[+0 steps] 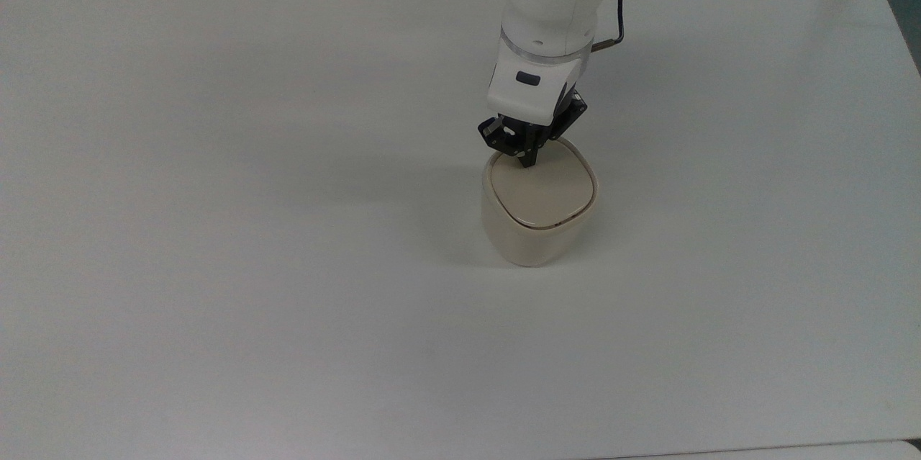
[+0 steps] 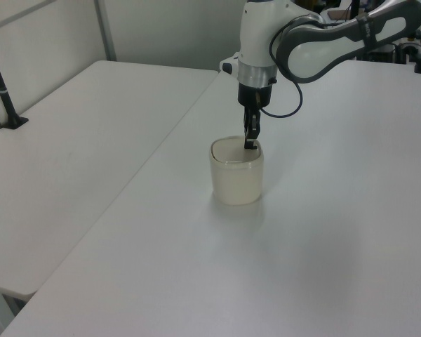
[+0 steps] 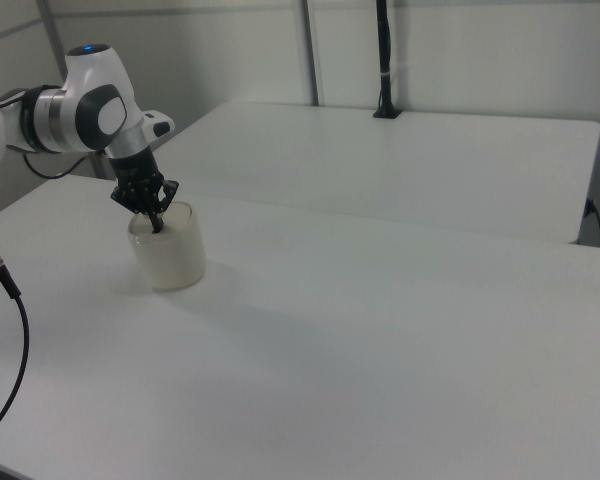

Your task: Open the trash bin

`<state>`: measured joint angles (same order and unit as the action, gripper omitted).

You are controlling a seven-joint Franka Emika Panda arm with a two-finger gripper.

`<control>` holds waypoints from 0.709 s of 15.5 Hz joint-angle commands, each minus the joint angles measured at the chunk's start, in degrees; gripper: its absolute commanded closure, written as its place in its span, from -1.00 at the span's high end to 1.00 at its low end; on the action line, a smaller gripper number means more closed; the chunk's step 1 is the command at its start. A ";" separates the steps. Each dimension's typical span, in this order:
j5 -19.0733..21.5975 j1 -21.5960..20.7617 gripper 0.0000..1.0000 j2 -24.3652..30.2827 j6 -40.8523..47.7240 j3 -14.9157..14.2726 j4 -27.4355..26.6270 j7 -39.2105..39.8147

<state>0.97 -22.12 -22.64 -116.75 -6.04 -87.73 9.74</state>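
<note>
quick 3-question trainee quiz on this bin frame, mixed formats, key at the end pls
1. True or false: the trash bin has its lid raised.
2. In the top view, where does the tool meet the bin? A) the lid's edge nearest the arm B) the lid's edge farthest from the arm C) the side wall
3. Fill in: the bin stands on a white ____.

Key: 1 false, the lid lies flat and closed. 2 A, the tip points down at that edge. 3 table.
</note>
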 commanded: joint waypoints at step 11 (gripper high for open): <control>-0.08 11.20 -0.94 14.10 20.23 -1.43 0.99 -0.78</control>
<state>0.96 -14.73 -13.13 -101.43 -7.40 -84.98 9.69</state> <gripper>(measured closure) 0.969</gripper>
